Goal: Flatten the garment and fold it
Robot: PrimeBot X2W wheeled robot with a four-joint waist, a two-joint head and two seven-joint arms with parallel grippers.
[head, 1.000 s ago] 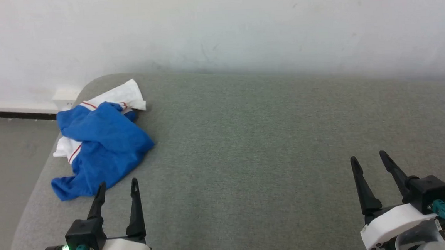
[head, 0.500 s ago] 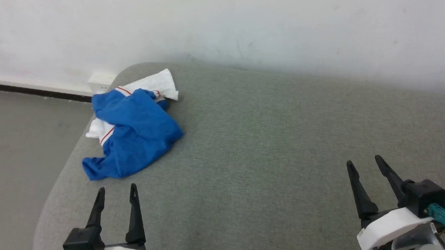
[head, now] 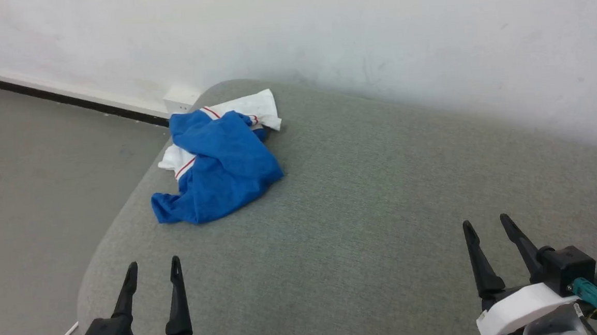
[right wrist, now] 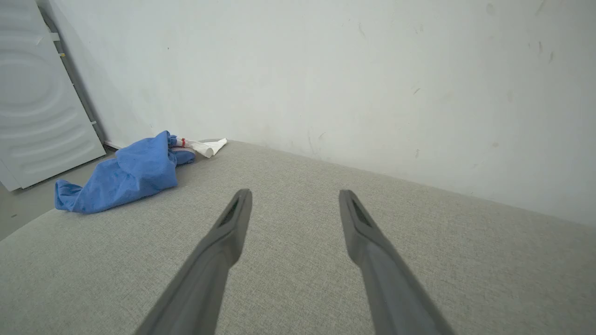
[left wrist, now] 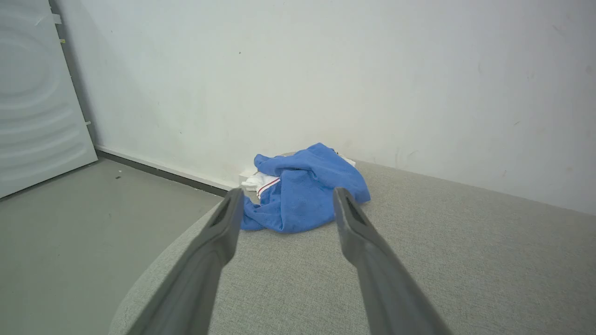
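The garment (head: 221,167) lies crumpled in a heap at the far left corner of the grey padded surface (head: 383,193), blue with white sleeve cloth and red-striped trim showing. It also appears ahead in the left wrist view (left wrist: 302,190) and off to the left in the right wrist view (right wrist: 125,174). My left gripper (head: 153,268) hovers open near the front left edge, short of the garment and touching nothing. Far from the garment, my right gripper (head: 487,224) stands open at the lower right with nothing between its fingers.
A white wall (head: 321,31) runs behind the surface, with a dark skirting strip and a small white box (head: 180,98) at the corner. Grey floor (head: 34,168) lies to the left beyond the rounded edge. A white panel (left wrist: 37,107) leans by the wall.
The camera has turned left, so the garment and surface have shifted right in the picture and more floor shows. Both grippers stay open and sit slightly lower in the picture.
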